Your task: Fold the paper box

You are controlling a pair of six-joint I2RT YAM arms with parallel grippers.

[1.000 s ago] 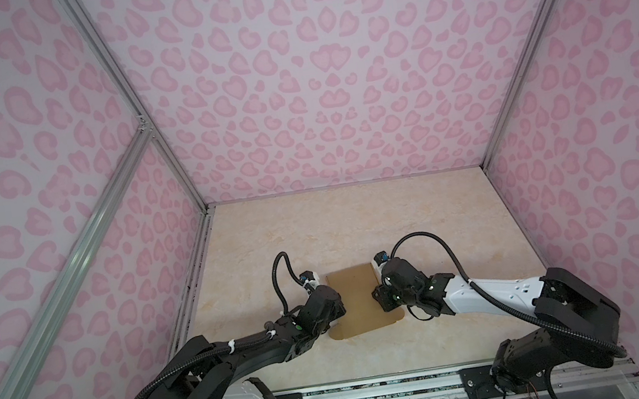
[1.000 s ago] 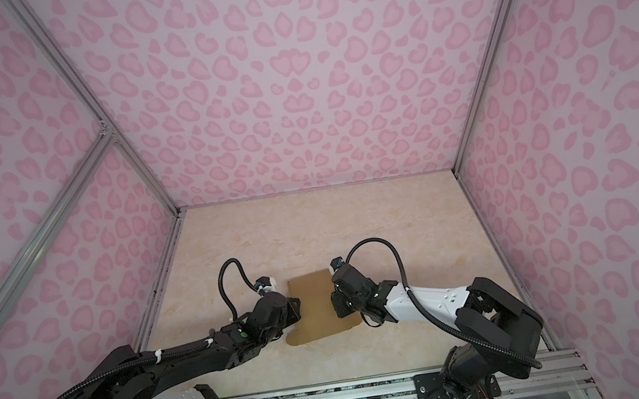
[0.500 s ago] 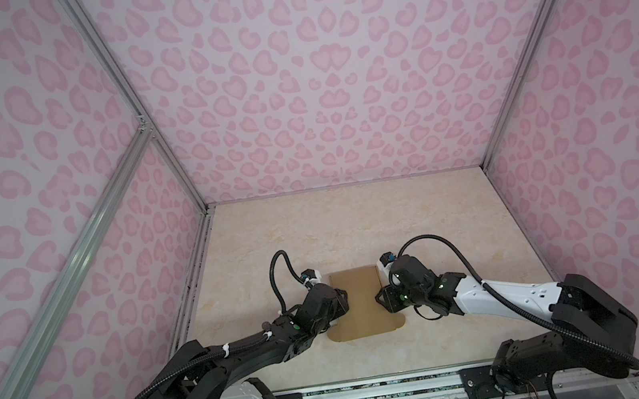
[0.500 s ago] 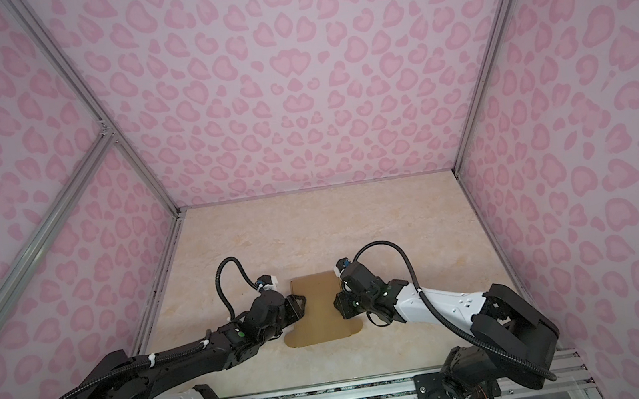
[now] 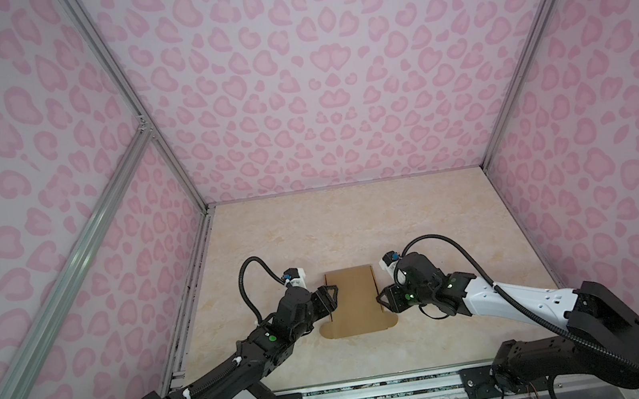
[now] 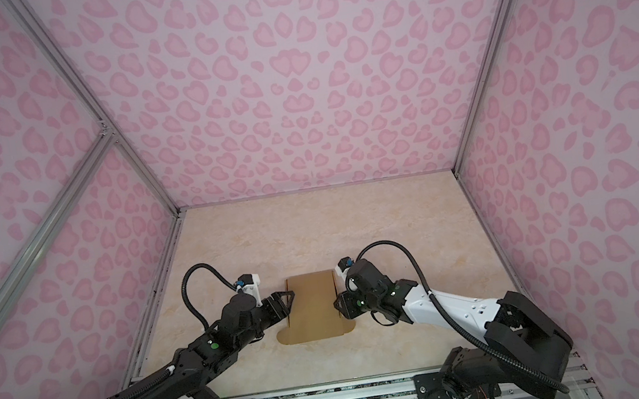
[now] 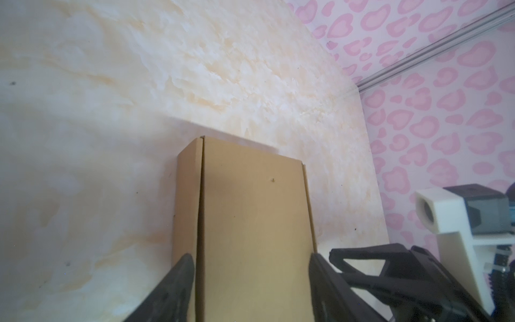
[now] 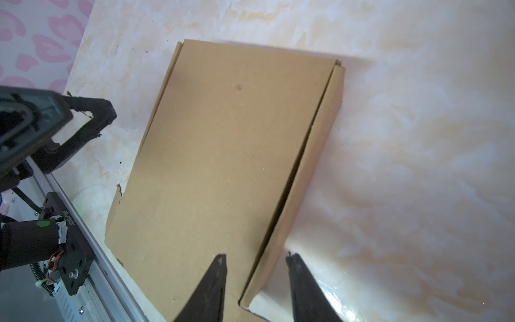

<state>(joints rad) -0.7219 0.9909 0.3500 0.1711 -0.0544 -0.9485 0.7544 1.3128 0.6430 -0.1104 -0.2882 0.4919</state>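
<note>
The paper box is a brown cardboard piece lying on the table between both arms, with rounded tabs at its near end. In the left wrist view the paper box shows both side flaps raised. My left gripper is open at the box's left edge, its fingertips spread wide over the cardboard. My right gripper is open at the right edge. The raised right flap stands between the right gripper's fingers, with a gap on each side.
The marble-patterned table top is walled in by pink heart-patterned panels on three sides. An aluminium rail with the arm bases runs along the front edge. Black cables loop above both wrists.
My left gripper's jaws have opened wide at the box's left edge. The right gripper has stayed at the right edge, its arm shifting slightly outward.
</note>
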